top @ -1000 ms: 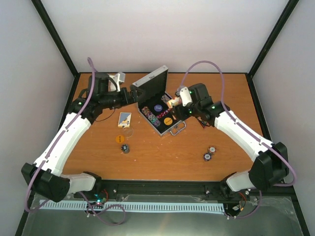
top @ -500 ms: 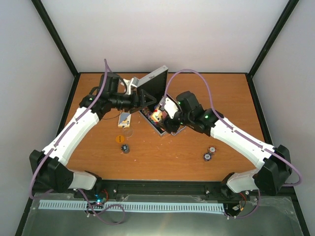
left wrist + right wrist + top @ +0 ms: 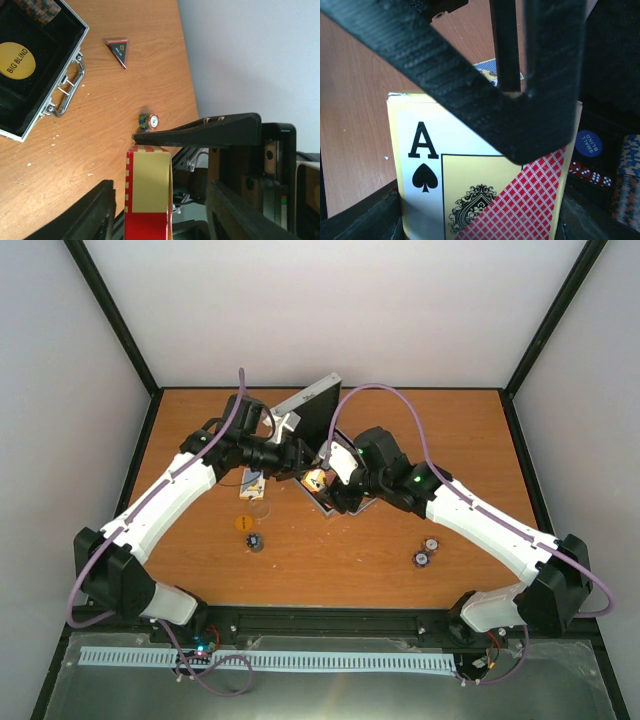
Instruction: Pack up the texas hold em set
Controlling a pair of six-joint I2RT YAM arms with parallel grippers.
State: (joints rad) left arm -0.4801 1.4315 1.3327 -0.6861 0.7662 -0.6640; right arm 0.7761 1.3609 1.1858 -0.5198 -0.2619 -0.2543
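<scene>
Your right fingers (image 3: 365,220) are clamped on the edges of the ace-of-spades card box (image 3: 485,175). They hold it upright above the counter (image 3: 330,550), at the left edge of the open aluminium case (image 3: 50,45). Your left fingers (image 3: 95,210) straddle the same box, about half spread. One is close against its side, the other stands clear of it, so they are not gripping it.

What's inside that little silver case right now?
On black lining: a yellow Big Blind disc, a blue Small Blind disc, red dice and stacked chips. The card box, left arm and right arm hide the rest.
</scene>
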